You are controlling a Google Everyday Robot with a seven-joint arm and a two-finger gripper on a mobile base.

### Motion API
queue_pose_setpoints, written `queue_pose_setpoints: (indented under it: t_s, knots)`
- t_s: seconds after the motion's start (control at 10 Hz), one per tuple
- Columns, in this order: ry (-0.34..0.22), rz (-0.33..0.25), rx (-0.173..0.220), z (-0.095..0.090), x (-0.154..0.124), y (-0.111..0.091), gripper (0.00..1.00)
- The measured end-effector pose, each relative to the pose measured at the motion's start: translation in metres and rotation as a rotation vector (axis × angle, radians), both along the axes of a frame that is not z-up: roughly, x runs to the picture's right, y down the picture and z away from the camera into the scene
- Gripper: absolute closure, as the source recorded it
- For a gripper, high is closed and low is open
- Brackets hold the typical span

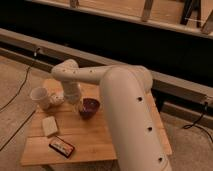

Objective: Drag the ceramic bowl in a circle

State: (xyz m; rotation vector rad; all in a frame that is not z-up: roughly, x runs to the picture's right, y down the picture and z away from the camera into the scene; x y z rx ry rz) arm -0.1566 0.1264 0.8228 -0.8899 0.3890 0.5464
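Observation:
The ceramic bowl (90, 107) is small, round and dark maroon. It sits near the middle of the wooden table (95, 142). My white arm reaches across the table from the right. The gripper (80, 106) hangs down at the bowl's left rim, touching or gripping it. The arm's wrist hides most of the gripper.
A white paper cup (40, 97) stands at the table's left, with a white bottle lying beside it. A pale sponge-like block (49, 125) and a dark snack bar (62, 147) lie at the front left. Black cables run along the floor.

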Motion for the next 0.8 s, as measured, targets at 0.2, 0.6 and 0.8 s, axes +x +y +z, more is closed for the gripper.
queue_pose_setpoints:
  t_s: [0.2, 0.6, 0.8]
  knots:
    - [0.011, -0.002, 0.031, 0.013, 0.001, -0.014, 1.0]
    - [0.037, 0.0, 0.071, 0.027, -0.003, -0.041, 1.0]
    - [0.06, 0.017, 0.069, 0.028, -0.002, -0.044, 1.0]
